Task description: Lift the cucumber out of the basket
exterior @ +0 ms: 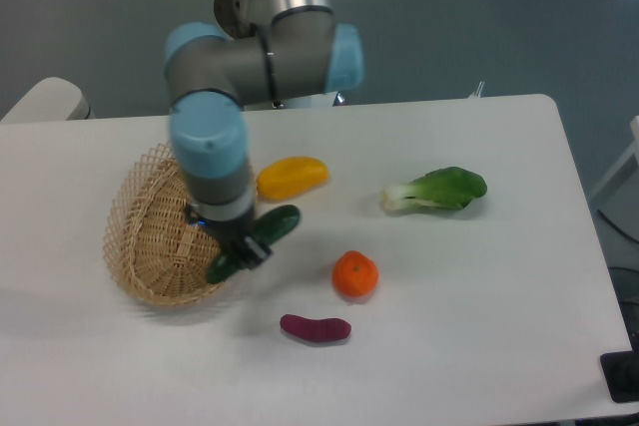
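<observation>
The dark green cucumber [283, 220] lies slantwise across the right rim of the tan wicker basket [150, 236], one end [221, 269] over the basket's edge and the other out over the table. My gripper [246, 246] points down from the blue-grey wrist and is shut around the cucumber's middle. The fingers are mostly hidden under the wrist. The basket looks tilted, with its near-left rim on the table. I cannot tell whether the cucumber still touches the rim.
A yellow pepper-like vegetable [292, 176] lies just behind the gripper. An orange [354, 275] and a purple sweet potato [316, 328] lie to the front right. A bok choy [439, 191] lies further right on the white table [479, 326].
</observation>
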Available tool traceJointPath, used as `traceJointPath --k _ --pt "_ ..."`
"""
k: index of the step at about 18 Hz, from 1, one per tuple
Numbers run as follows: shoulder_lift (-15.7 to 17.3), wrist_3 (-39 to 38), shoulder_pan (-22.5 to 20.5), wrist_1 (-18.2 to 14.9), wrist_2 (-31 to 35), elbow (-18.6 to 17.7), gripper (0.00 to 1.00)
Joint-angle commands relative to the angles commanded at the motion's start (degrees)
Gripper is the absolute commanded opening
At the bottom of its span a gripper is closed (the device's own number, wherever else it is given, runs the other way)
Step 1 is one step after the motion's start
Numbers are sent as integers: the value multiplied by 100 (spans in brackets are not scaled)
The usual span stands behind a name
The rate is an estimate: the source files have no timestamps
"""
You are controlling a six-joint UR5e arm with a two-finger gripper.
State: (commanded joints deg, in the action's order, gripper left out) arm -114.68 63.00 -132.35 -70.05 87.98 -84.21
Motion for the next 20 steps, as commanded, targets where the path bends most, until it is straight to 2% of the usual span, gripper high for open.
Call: traceJointPath --k 5,12,14,20 --pt "-528 695 -379 -35 9 721 8" --pt "-1064 1679 -801 -53 26 1380 8" --pt "-1196 1987 -915 -61 0 1530 8" --pt "-1328 2304 -1100 -53 -26 1601 7"
